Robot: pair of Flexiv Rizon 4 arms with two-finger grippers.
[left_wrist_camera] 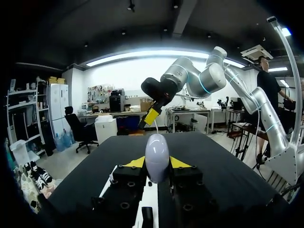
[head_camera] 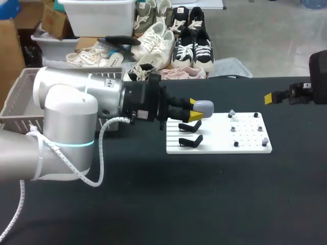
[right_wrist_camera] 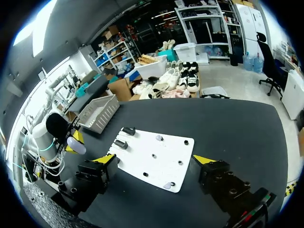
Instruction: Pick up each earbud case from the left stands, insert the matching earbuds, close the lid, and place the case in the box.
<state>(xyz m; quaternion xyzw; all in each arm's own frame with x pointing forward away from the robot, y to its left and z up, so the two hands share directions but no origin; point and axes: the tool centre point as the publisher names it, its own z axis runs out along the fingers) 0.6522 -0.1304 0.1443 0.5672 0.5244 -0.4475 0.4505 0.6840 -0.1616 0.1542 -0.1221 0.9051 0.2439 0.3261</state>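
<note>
Left end effector [head_camera: 195, 111] is closed on the case [head_camera: 204, 107]. Both yellow tips press its sides, and it is held in the air above the stand end of the board [head_camera: 219, 149]. The case is a smooth, glossy, rounded pebble, pale lilac-grey.

Head view: the board is a flat white rectangle lying on the matte black counter [head_camera: 204, 204]. Two black angled stands [head_camera: 191, 126] sit at its left end. Small pale earbuds [head_camera: 232, 113] and dark pegs are scattered over its right half. Only one yellow tip of the right arm shows at the far right edge, so its opening cannot be read from here.

Left wrist view: the case is seen end-on, upright, rising above the two tips that grip it. The right arm's silver links stand across the counter ahead.

Right wrist view: right end effector [right_wrist_camera: 155, 159] is spread wide and holds nothing. It hangs above the counter, well apart from the left one, with the board showing between its tips. This view also shows the basket [right_wrist_camera: 97, 113] whole: grey slatted plastic with open sides, at the counter's corner beyond the stands.
</note>
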